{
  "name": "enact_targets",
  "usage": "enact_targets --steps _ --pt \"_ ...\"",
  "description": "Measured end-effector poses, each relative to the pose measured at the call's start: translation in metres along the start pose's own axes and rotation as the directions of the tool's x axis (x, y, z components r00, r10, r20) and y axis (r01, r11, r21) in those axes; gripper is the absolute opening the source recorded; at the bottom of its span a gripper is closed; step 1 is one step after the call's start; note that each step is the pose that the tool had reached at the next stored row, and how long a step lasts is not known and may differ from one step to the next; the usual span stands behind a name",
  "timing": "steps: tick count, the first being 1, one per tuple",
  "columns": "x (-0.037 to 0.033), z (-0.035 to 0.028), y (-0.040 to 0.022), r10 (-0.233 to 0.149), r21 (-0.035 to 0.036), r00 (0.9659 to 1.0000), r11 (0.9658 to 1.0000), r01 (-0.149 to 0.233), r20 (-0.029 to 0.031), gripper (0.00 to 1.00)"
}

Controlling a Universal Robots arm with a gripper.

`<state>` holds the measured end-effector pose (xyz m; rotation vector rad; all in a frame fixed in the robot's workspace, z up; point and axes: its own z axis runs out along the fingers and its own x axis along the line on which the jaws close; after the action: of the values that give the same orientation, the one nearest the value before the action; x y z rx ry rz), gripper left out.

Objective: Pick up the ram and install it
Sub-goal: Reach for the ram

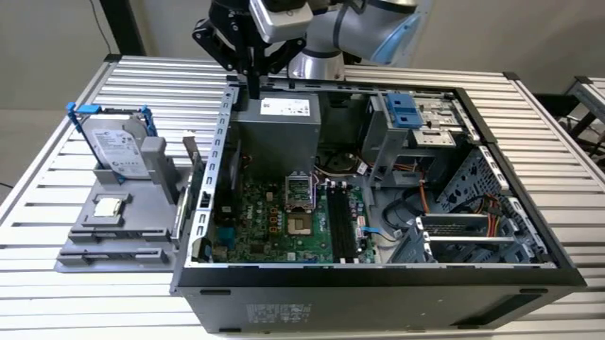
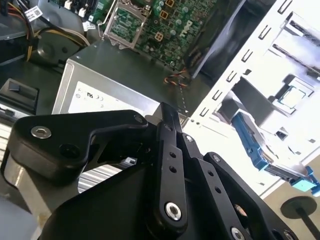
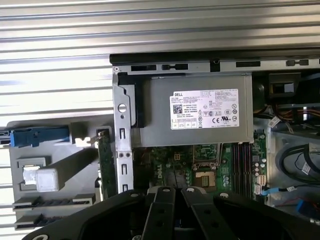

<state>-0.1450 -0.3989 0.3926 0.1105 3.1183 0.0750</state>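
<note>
The ram point(image 1: 198, 188) is a thin green stick standing on edge in the grey fixture point(image 1: 113, 241), right against the outside wall of the open computer case point(image 1: 378, 273). It appears in the first wrist view as a narrow green strip point(image 3: 104, 160). My gripper point(image 1: 253, 91) hangs over the case's back corner above the grey power supply point(image 1: 274, 131), farther back than the ram and well above it. Its black fingers point(image 2: 167, 150) are shut with nothing between them, and they also rise into the first wrist view point(image 3: 176, 192). The motherboard's long black memory slots point(image 1: 342, 227) lie inside the case.
The fixture also carries a silver hard drive in a blue frame point(image 1: 118, 145) and a small square silver chip point(image 1: 109, 206). Cables and drive cages point(image 1: 463, 227) crowd the case on the exterior view's right. The slatted metal table point(image 1: 57, 142) surrounds everything.
</note>
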Motion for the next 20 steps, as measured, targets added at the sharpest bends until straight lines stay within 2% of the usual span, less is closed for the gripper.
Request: enact_targets --steps 10,20 --pt "0.0141 -0.0003 -0.0010 0.000 0.0000 1.0000 1.0000 0.000 0.0000 0.00" --pt "0.0310 -0.0007 -0.0022 0.000 0.0000 1.0000 1.0000 0.000 0.0000 0.00"
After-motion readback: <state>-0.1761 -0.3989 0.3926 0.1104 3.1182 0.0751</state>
